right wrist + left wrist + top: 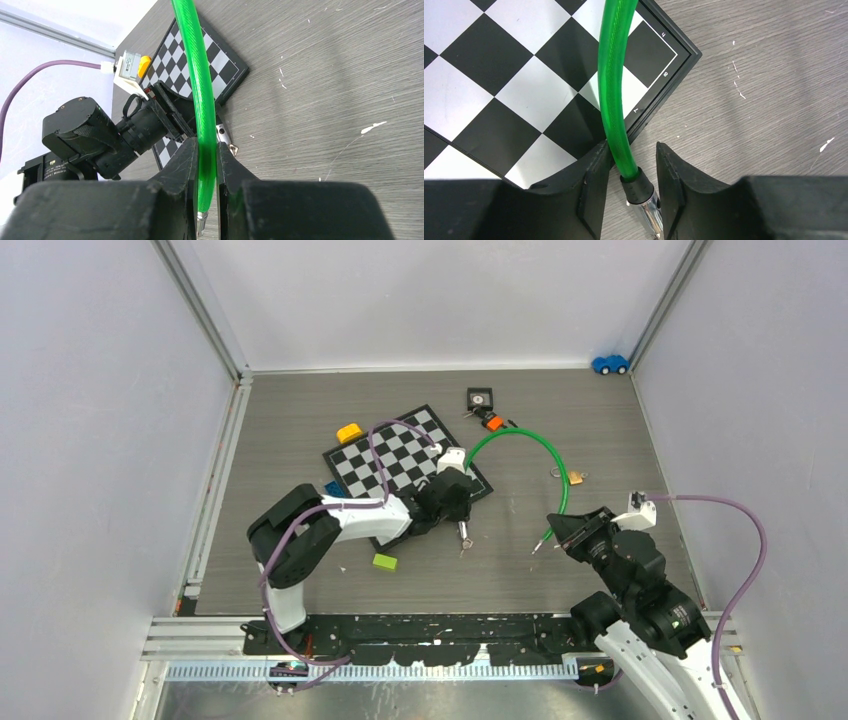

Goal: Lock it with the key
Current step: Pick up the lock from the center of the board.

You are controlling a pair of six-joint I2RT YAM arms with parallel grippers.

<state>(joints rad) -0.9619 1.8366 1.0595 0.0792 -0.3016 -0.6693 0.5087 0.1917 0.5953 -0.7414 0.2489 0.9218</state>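
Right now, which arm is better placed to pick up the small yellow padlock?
Right, I judge: the small yellow padlock lies just beyond the right tool, farther from the left tool. But the right tool grips the green cable, so it must let go first.

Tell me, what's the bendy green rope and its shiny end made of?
The green cable looks like see-through plastic or rubber tubing, glossy, with a woven core faintly showing inside, probably wire. Its tip looks like bare metal: silvery and mirror-shiny. The black collar between them seems matte plastic or rubber.
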